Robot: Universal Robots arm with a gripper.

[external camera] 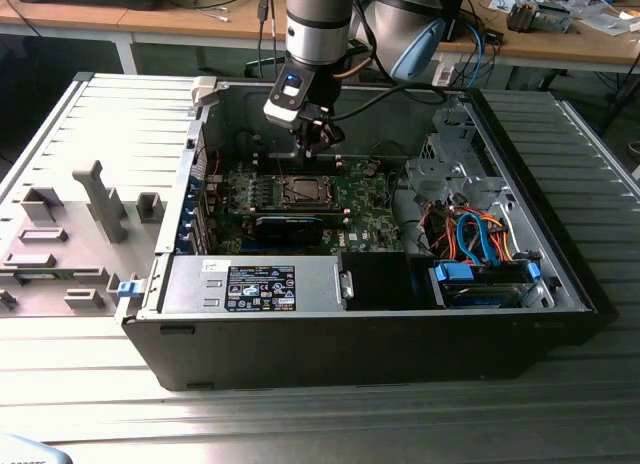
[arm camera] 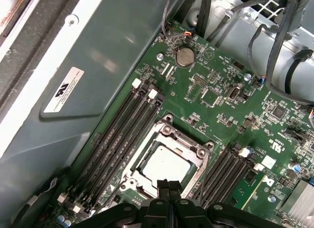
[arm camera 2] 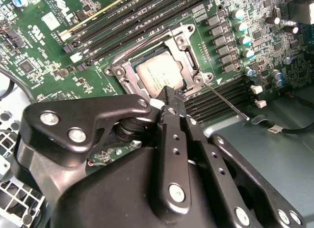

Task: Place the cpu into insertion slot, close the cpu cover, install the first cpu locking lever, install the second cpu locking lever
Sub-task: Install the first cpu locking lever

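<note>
Cpu [arm camera: 164, 165] lies under the lowered cpu cover [arm camera: 189, 139] while the arm [external camera: 318, 24] reaches straight down, gripper [arm camera: 169, 185] fingers pressed together at its edge.

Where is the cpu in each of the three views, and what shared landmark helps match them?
Exterior view: the cpu sits mid-motherboard, just below the gripper.
Second wrist view: the cpu lies just beyond the gripper's tip.
First wrist view: the cpu lies just beyond the gripper's tip.
Shared landmark: the cpu cover framing it, with memory slots on both sides.
</note>
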